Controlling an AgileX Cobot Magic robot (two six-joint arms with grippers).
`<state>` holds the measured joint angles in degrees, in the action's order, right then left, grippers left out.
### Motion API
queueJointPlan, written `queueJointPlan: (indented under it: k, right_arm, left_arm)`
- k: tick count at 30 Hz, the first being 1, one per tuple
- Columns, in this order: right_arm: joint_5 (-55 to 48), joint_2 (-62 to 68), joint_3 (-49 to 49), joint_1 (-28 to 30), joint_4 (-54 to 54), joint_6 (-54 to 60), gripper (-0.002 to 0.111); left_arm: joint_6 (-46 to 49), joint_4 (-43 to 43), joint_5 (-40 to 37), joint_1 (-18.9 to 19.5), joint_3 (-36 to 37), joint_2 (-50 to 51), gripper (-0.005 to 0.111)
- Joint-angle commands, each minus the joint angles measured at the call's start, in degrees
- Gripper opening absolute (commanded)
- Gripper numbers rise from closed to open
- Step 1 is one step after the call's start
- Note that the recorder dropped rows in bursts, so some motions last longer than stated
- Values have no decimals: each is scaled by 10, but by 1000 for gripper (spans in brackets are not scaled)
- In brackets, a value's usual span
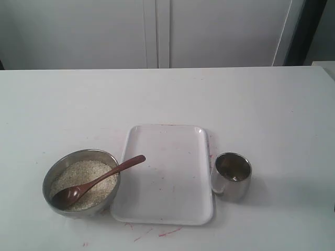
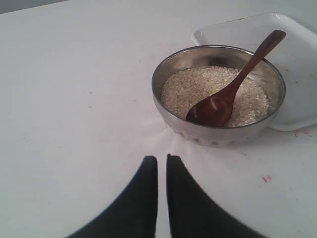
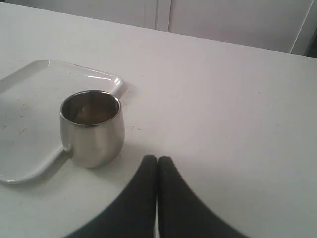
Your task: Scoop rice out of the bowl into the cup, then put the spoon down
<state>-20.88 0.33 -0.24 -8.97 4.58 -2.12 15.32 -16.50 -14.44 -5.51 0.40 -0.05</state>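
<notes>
The steel bowl [image 1: 52, 175] [image 2: 171, 74] stands at the front left of the table, filled with pale rice [image 1: 91, 172] [image 2: 193, 87]. A dark wooden spoon [image 1: 97, 180] [image 2: 233, 91] lies in it, scoop on the rice, handle leaning over the rim towards the tray. The steel cup [image 1: 233, 176] [image 3: 92, 128] stands right of the tray, its inside dark. My left gripper [image 2: 162, 159] hangs short of the bowl, jaws nearly together with a thin gap, holding nothing. My right gripper [image 3: 157, 159] is shut and empty, beside the cup. Neither arm shows in the exterior view.
A white rectangular tray [image 1: 167, 172] [image 2: 297, 59] [image 3: 29, 99] lies between bowl and cup, touching or nearly touching both. Red marks [image 1: 157, 231] stain the table near its front edge. White cabinet doors [image 1: 157, 31] stand behind the table.
</notes>
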Motion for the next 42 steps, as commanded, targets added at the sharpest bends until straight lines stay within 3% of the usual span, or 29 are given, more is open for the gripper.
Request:
queueJointPlan:
  k: [1, 24, 36, 42]
  right_arm:
    - [9, -3, 2, 5, 0, -3, 0]
    - [27, -3, 2, 5, 34, 21, 0]
    - [242, -3, 2, 5, 28, 14, 0]
    - [296, -3, 2, 5, 28, -166, 0]
  left_arm:
    - [-1, -6, -1, -4, -4, 1, 14]
    - [-1, -6, -1, -4, -4, 1, 14]
    - [-1, -6, -1, -4, -4, 1, 14]
    - [-1, -6, -1, -4, -4, 1, 14]
